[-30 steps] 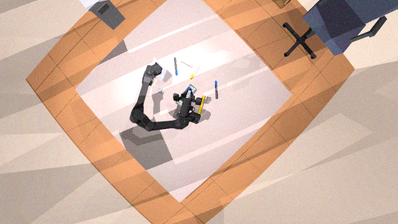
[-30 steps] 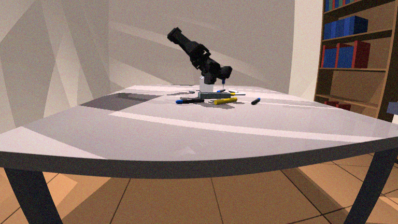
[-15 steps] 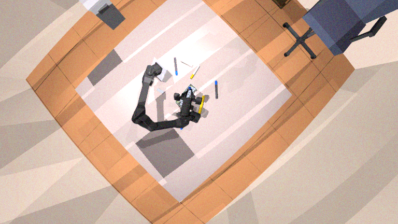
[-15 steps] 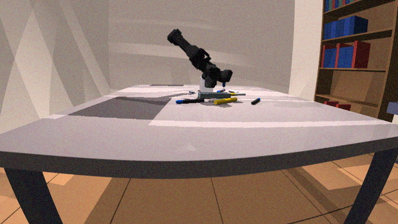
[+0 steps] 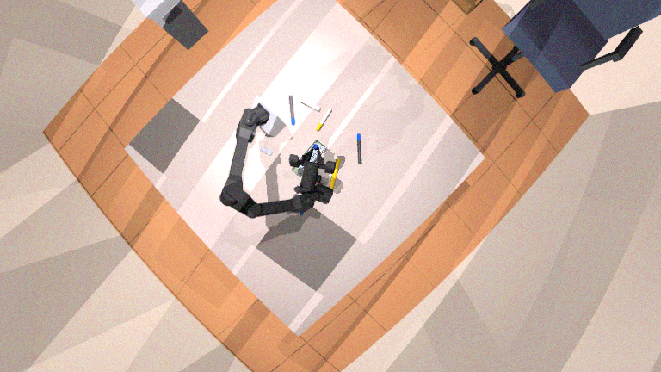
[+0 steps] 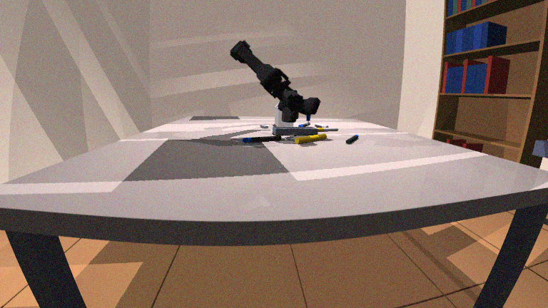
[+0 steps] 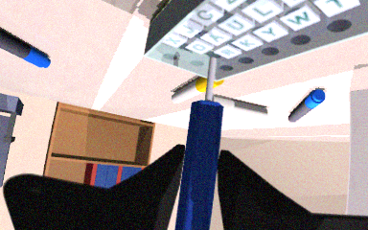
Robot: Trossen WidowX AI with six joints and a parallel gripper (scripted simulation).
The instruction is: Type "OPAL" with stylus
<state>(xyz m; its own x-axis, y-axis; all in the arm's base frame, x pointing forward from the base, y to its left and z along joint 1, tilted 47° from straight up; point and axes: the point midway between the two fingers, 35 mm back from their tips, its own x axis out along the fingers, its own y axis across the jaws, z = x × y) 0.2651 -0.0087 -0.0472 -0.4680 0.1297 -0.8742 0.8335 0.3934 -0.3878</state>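
Observation:
My gripper (image 5: pixel 314 153) (image 7: pixel 201 154) is shut on the blue stylus (image 5: pixel 315 145) (image 6: pixel 308 117) (image 7: pixel 206 125) and holds it with its thin grey tip pointing at the keyboard. The keyboard (image 6: pixel 295 131) (image 7: pixel 184 65) is a flat slab with white letter keys; in the top view the arm covers much of it. In the wrist view the tip overlaps the keyboard's edge near the O key (image 7: pixel 195 46), beside the A key (image 7: pixel 216 37) and the R key (image 7: pixel 263 11). I cannot tell whether the tip touches a key. No P key can be made out.
A thick yellow marker (image 5: pixel 335 173) (image 6: pixel 310 139) lies close beside the keyboard. A dark blue-capped pen (image 5: pixel 359 148) lies farther out, another (image 5: pixel 292 109) near the white box (image 7: pixel 359 144). A yellow-ended white pen (image 5: pixel 324 119) and a small pale block (image 5: pixel 265 151) lie nearby.

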